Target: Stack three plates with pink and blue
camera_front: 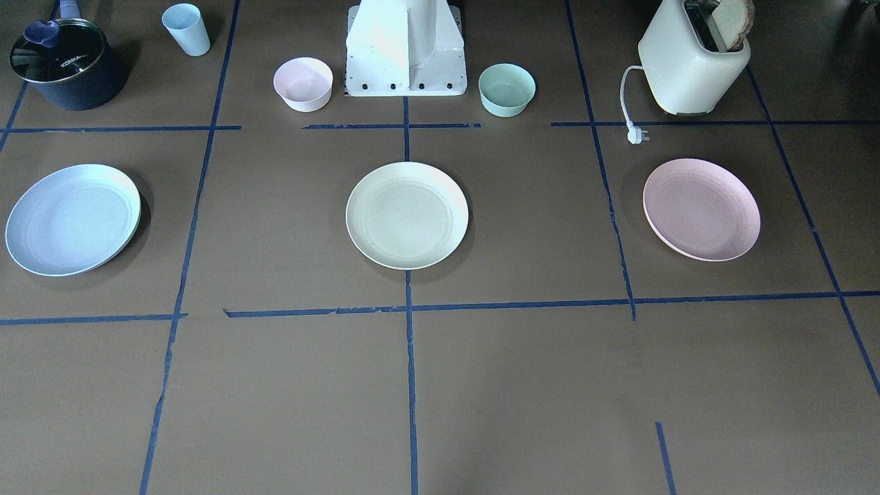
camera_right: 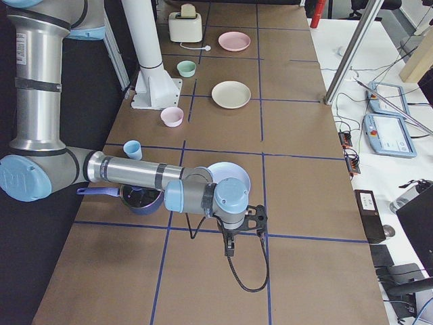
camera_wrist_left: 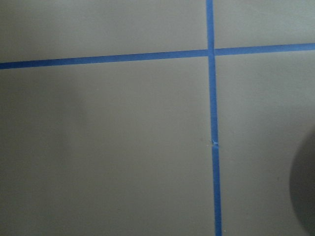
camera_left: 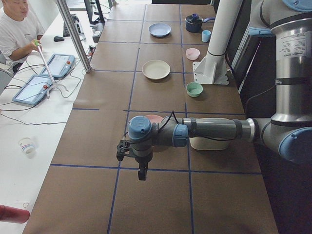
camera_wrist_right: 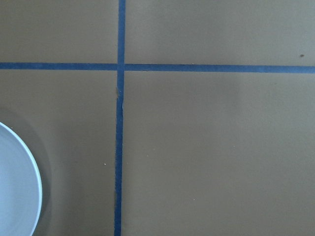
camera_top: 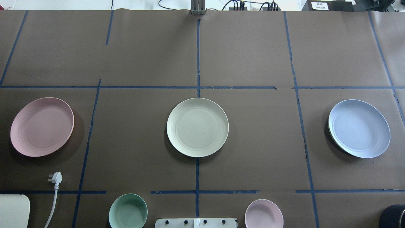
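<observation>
I'm judging nothing stacked yet, pink plate (camera_top: 42,126), cream plate (camera_top: 197,127) and blue plate (camera_top: 359,128) lying well apart on the counter (camera_top: 253,142), left end effector (camera_left: 142,174) and right end effector (camera_right: 229,249) hovering, spread or pressed together I can't tell, next probably needing a pink rim grasp.

The table (camera_top: 142,57) carries three plates (camera_top: 197,127), bowls (camera_top: 128,211), toaster (camera_front: 691,65), pot (camera_front: 69,72).

We read one word, "KONKA", in white on the glass lid (camera_front: 65,55) of the dark pot (camera_front: 86,93) just beside the blue cup (camera_front: 186,29). We also see a white label (camera_top: 319,5) on a black box (camera_top: 338,6), too small to read.
</observation>
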